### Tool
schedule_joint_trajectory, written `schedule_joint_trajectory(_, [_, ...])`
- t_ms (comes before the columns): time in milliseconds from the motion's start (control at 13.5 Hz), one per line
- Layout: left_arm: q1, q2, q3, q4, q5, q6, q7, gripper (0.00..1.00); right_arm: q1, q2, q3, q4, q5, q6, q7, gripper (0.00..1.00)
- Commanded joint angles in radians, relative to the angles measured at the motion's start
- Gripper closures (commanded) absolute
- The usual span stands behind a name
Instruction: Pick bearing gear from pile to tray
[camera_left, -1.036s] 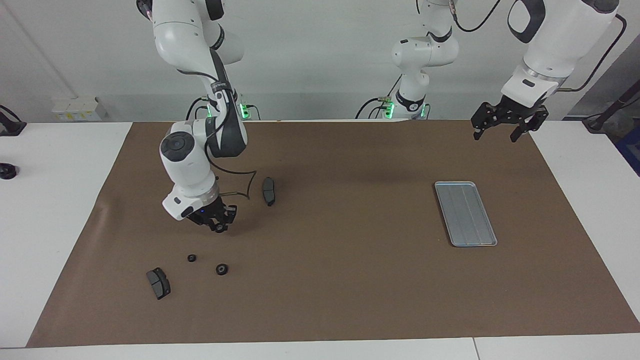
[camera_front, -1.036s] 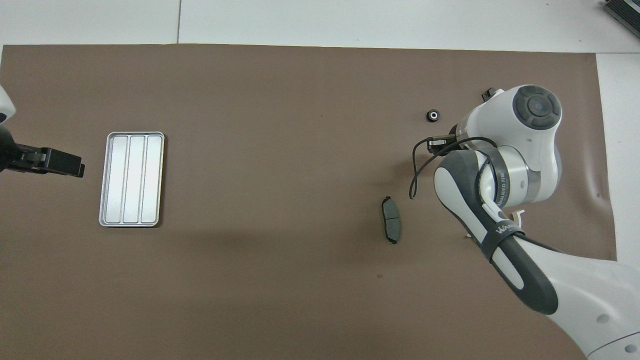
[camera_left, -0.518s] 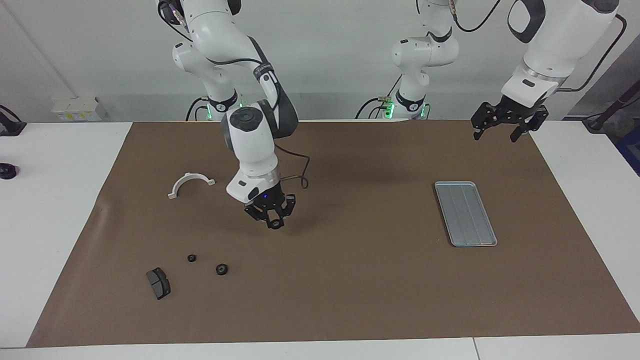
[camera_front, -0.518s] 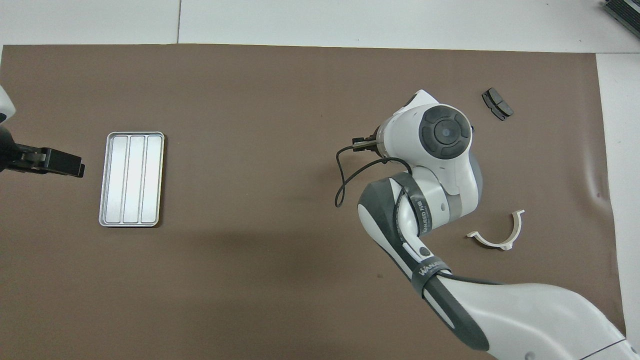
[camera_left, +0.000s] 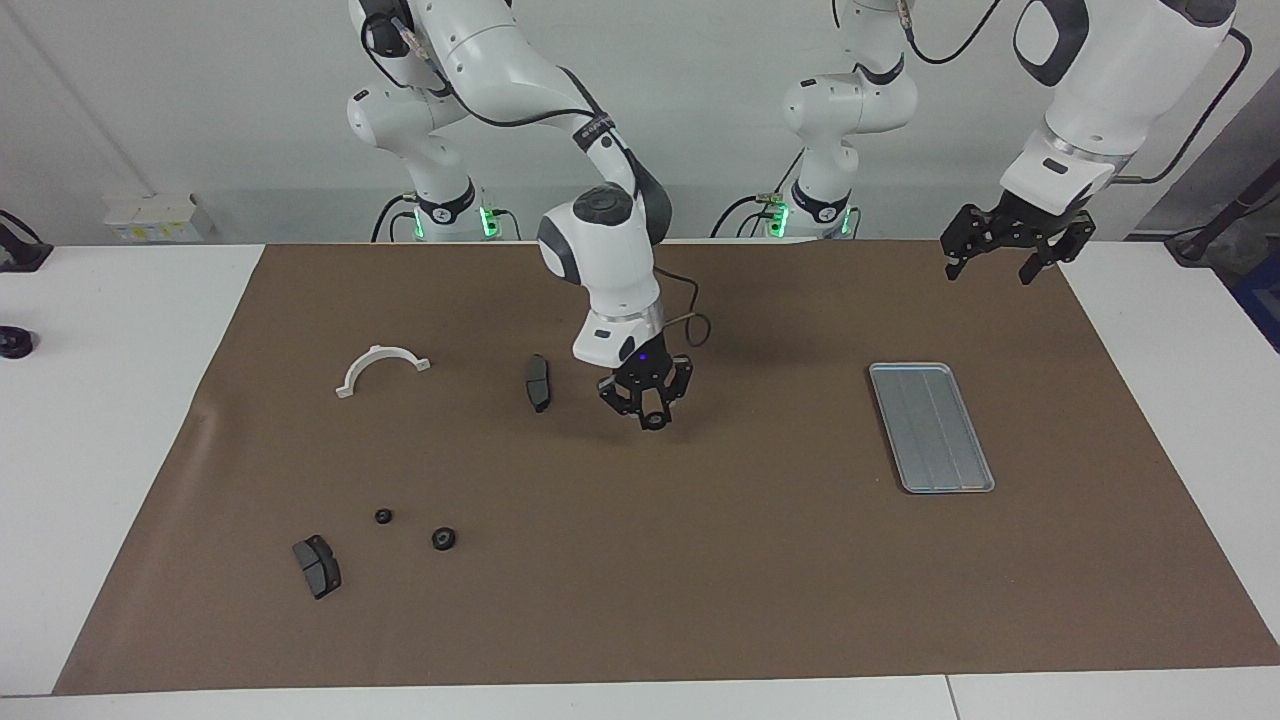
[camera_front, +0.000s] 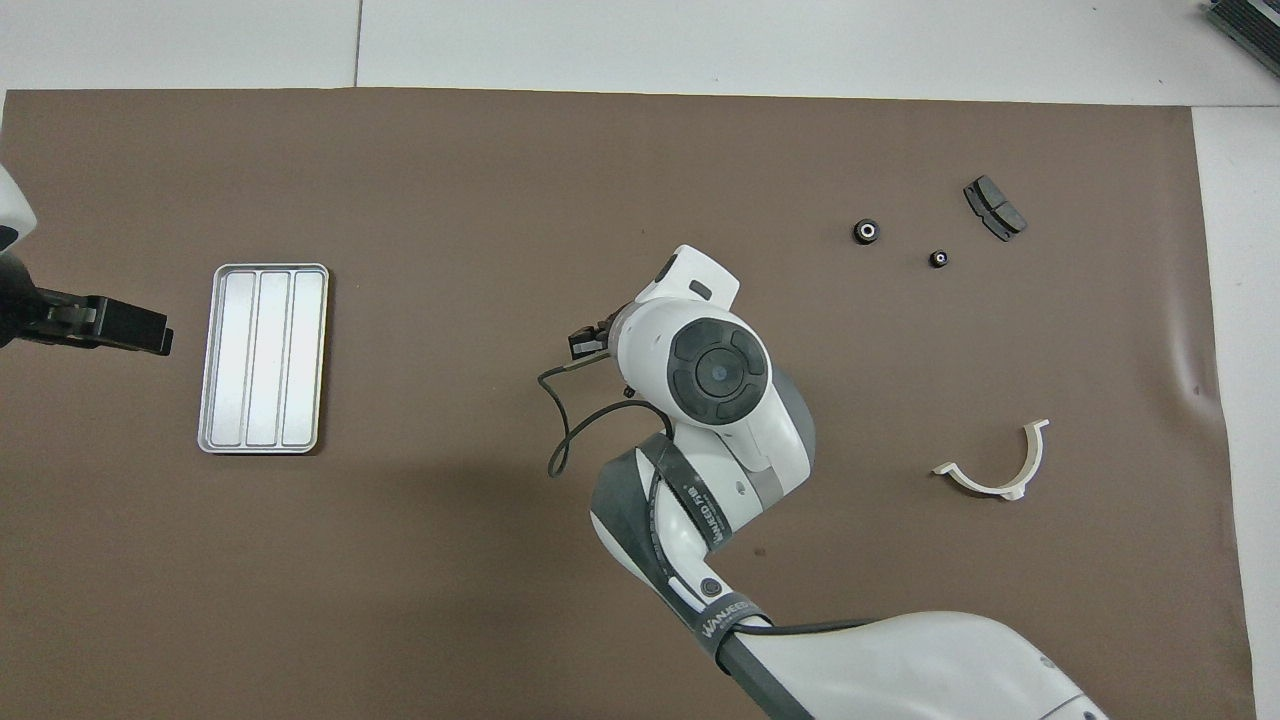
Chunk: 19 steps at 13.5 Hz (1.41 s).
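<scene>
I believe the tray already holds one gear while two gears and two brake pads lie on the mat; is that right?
Not quite: the tray holds nothing, as the overhead view shows. The rest stands: two gears and two brake pads lie on the mat. The right gripper hangs over the mat partway to the tray, fingertips closed on a small dark part.

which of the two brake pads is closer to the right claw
The brake pad lying beside the white half-ring bracket, just next to the right claw. The other brake pad lies farther from the robots, by the two small gears.
</scene>
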Motion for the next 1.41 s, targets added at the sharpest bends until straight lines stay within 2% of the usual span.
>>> schedule_joint_trajectory(0, [-0.013, -0.038, -0.004, -0.080, -0.009, 0.071, -0.002, 0.00, 0.015, 0.104, 0.016, 0.121, -0.007, 0.043, 0.008, 1.00])
schedule_joint_trajectory(148, [-0.036, -0.054, -0.007, -0.163, -0.009, 0.209, -0.073, 0.00, 0.035, 0.146, 0.016, 0.212, -0.026, 0.027, 0.007, 1.00])
schedule_joint_trajectory(296, [-0.077, -0.039, -0.008, -0.201, -0.009, 0.309, -0.173, 0.00, 0.041, 0.153, 0.018, 0.238, -0.041, 0.002, 0.007, 1.00])
schedule_joint_trajectory(518, [-0.123, 0.043, -0.007, -0.202, -0.009, 0.389, -0.258, 0.00, 0.126, 0.185, 0.018, 0.255, -0.034, -0.006, 0.025, 1.00])
schedule_joint_trajectory(666, [-0.128, 0.090, -0.007, -0.197, -0.009, 0.461, -0.304, 0.00, 0.150, 0.235, 0.018, 0.321, -0.041, -0.012, 0.042, 1.00])
schedule_joint_trajectory(1184, [-0.126, 0.118, -0.007, -0.194, -0.009, 0.483, -0.306, 0.00, 0.169, 0.235, 0.022, 0.321, -0.020, -0.013, 0.045, 1.00])
schedule_joint_trajectory(1258, [-0.126, 0.118, -0.007, -0.195, -0.009, 0.483, -0.306, 0.00, 0.166, 0.233, 0.022, 0.320, -0.011, -0.032, 0.047, 0.89])
schedule_joint_trajectory(1332, [-0.126, 0.118, -0.007, -0.195, -0.009, 0.481, -0.306, 0.00, 0.163, 0.232, 0.022, 0.321, -0.005, -0.047, 0.047, 0.83])
